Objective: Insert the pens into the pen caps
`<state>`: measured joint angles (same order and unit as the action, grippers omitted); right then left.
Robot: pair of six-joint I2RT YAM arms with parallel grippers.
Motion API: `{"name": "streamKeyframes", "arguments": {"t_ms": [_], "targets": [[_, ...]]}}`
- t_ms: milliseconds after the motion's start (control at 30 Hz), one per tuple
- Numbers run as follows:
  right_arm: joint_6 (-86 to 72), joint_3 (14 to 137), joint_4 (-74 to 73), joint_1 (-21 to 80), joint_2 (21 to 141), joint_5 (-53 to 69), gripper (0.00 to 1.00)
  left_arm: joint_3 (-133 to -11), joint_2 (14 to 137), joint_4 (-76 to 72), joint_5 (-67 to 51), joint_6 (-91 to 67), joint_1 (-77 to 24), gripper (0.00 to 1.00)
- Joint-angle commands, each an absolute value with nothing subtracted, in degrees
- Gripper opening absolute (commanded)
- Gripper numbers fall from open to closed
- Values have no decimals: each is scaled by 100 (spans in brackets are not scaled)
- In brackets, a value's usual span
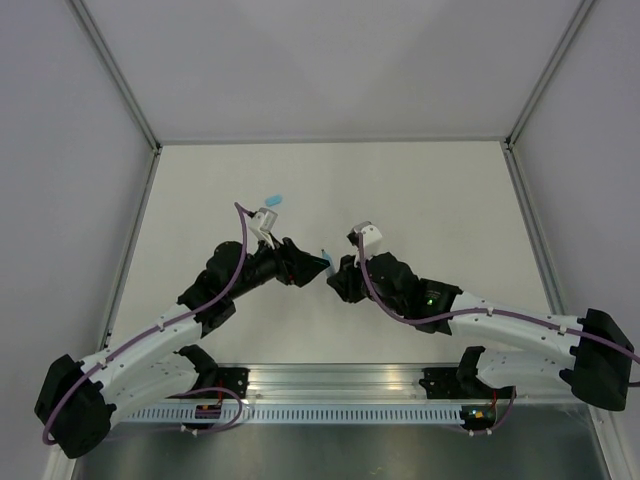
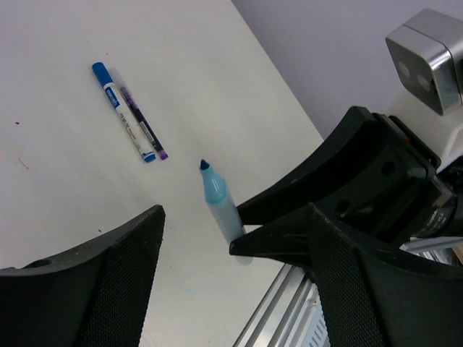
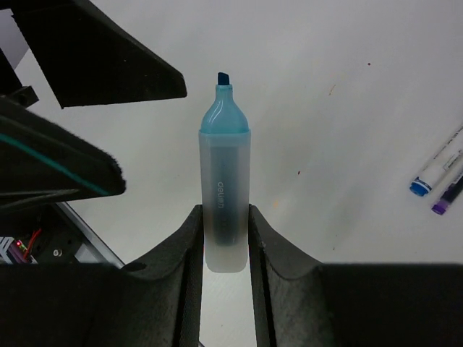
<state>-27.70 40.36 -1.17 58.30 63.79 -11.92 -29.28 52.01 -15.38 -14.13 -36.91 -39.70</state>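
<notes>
My right gripper [image 3: 225,217] is shut on the lower body of an uncapped light-blue highlighter pen [image 3: 225,173], whose dark chisel tip points toward my left gripper. My left gripper [image 2: 231,213] is open and empty, its fingers [image 2: 116,282] standing either side of the held pen [image 2: 221,202]. In the top view both grippers meet mid-table, left [image 1: 318,264] and right [image 1: 340,272], with the pen [image 1: 326,252] between them. A light-blue pen cap [image 1: 274,199] lies on the table beyond the left arm.
Two thin pens lie side by side on the white table: a whitish one with a blue end [image 2: 124,110] and one with a purple end [image 2: 145,131]. They also show at the right edge of the right wrist view [image 3: 436,170]. An aluminium rail [image 1: 340,385] runs along the near edge.
</notes>
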Motion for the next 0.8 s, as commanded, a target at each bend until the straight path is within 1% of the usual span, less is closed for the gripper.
{"name": "streamKeyframes", "arguments": {"t_ms": [0, 200, 233, 400, 433, 500, 533, 567, 600, 633, 667, 700, 767], "targets": [[-2900, 4350, 237, 6239, 6512, -1897, 0, -2822, 5159, -1890, -1529, -3814, -3946, 80], [-2927, 4570, 343, 6775, 6714, -2469, 0, -2786, 5080, -1749, -1459, -3806, -3955, 73], [-2935, 4631, 343, 6829, 6776, -2522, 0, -2769, 5054, -1740, -1459, -3806, -3955, 69], [-2918, 4772, 395, 7101, 6917, -2821, 0, -2707, 4896, -1696, -1424, -3867, -3955, 59], [-2918, 4799, 404, 7128, 6934, -2839, 0, -2707, 4887, -1696, -1459, -3867, -3946, 50], [-2909, 4816, 422, 7163, 6935, -2848, 0, -2725, 4878, -1705, -1547, -3858, -3946, 39], [-2900, 4825, 422, 7163, 6926, -2848, 0, -2725, 4852, -1722, -1582, -3841, -3955, 29], [-2892, 4825, 422, 7172, 6917, -2830, 0, -2725, 4843, -1749, -1730, -3815, -3955, 24], [-2874, 4825, 422, 7172, 6891, -2795, 2, -2707, 4825, -1871, -1827, -3788, -3955, 18], [-2857, 4816, 422, 7172, 6830, -2699, 6, -2707, 4764, -1924, -1933, -3753, -3955, 4], [-2761, 4799, 439, 7172, 6803, -2629, 10, -2690, 4720, -1994, -2108, -3753, -3955, 2], [-2699, 4790, 448, 7172, 6751, -2506, 22, -2602, 4650, -2256, -2205, -3788, -3955, 2], [-2593, 4711, 457, 7163, 6584, -2155, 31, -2497, 4414, -2530, -2555, -3814, -3955, 2]]}}
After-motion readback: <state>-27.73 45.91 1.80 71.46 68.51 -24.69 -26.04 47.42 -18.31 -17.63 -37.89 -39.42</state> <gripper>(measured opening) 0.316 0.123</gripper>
